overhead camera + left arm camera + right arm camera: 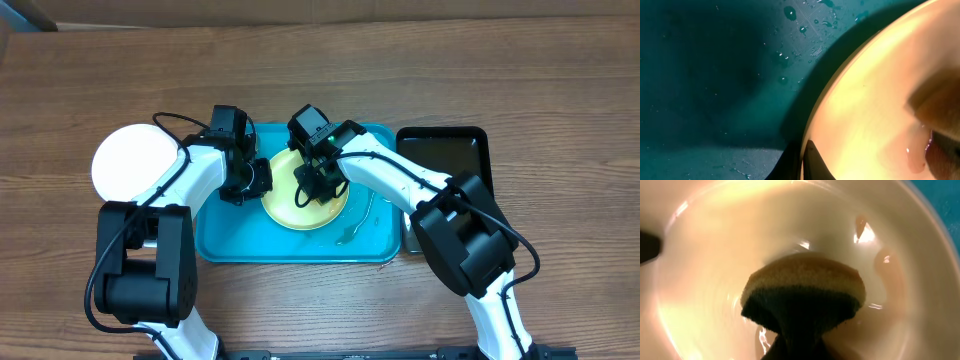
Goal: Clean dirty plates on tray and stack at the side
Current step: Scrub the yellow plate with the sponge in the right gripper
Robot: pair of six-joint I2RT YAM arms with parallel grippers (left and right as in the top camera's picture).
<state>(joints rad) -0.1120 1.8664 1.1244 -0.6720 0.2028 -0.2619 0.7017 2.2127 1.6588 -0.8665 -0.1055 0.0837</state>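
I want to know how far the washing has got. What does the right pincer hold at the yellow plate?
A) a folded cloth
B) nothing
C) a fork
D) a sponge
D: the right wrist view shows the right pincer shut on a sponge, tan on top and dark beneath, squeezed in at the grip, over the wet yellow plate.

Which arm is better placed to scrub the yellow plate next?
Right. The right gripper is shut on the sponge, which rests on the yellow plate. The left gripper pinches the plate's rim, likely steadying it on the tray.
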